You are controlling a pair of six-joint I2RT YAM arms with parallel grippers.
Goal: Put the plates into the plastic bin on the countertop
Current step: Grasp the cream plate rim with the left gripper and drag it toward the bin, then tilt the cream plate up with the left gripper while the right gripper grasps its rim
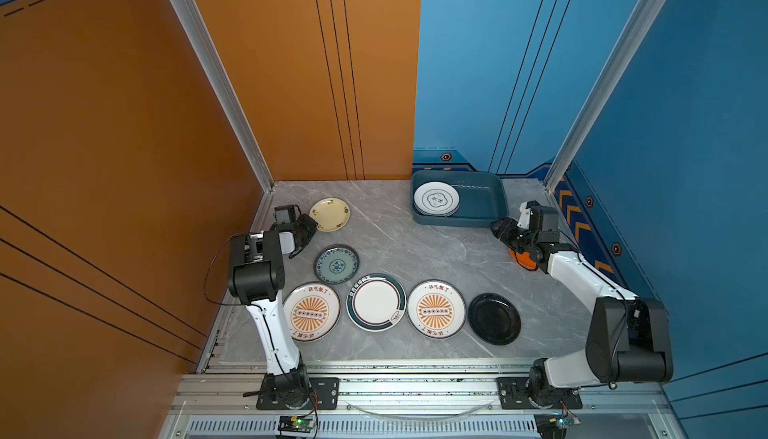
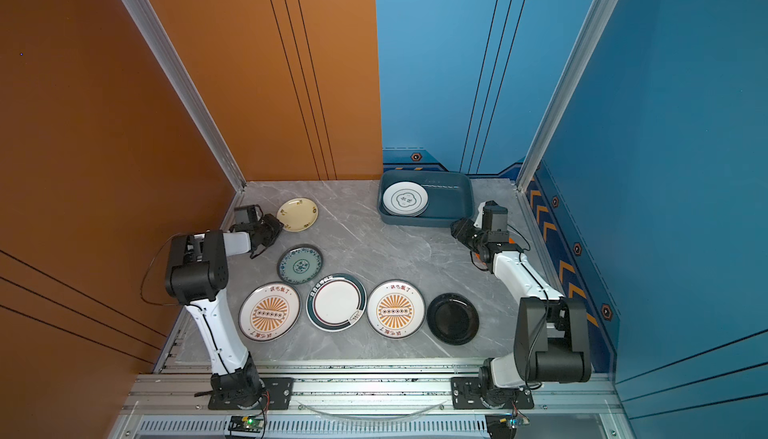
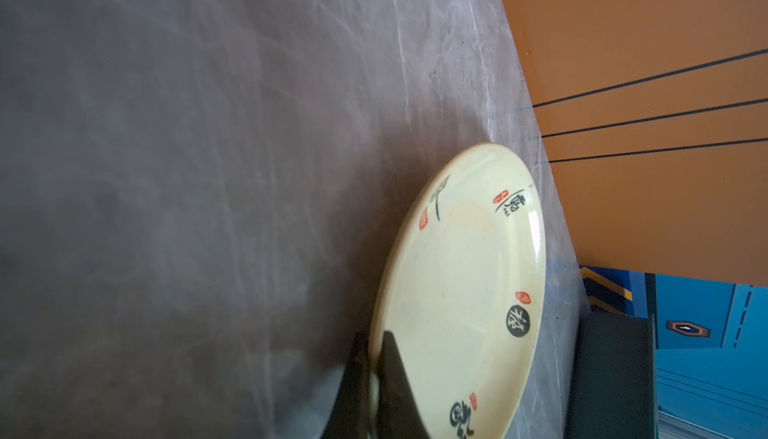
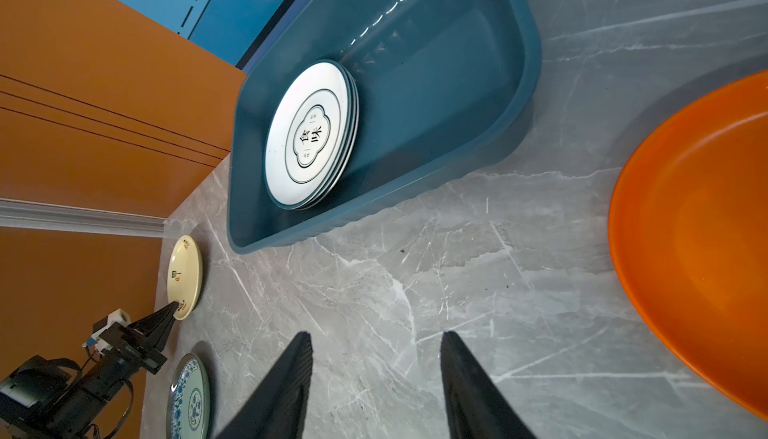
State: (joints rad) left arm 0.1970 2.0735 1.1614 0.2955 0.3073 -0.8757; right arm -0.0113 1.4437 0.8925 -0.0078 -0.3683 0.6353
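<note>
My left gripper (image 3: 374, 335) is shut on the near rim of the yellow plate (image 1: 330, 214), which lies at the back left of the countertop (image 1: 415, 250). The plastic bin (image 1: 482, 202) stands at the back right with a small stack of white ring-emblem plates (image 1: 436, 199) in its left half. My right gripper (image 4: 376, 335) is open and empty, well above bare marble just in front of the bin. An orange plate (image 4: 698, 250) lies beside it, mostly under the right arm in both top views. A teal patterned plate (image 1: 336, 265) sits near the left gripper.
Along the front lie a sunburst plate (image 1: 311, 312), a teal-rimmed white plate (image 1: 376, 302), another sunburst plate (image 1: 435, 309) and a black plate (image 1: 493, 318). An orange wall (image 1: 124, 146) closes the left, a blue wall (image 1: 685, 146) the right, and a metal rail (image 1: 415, 391) the front.
</note>
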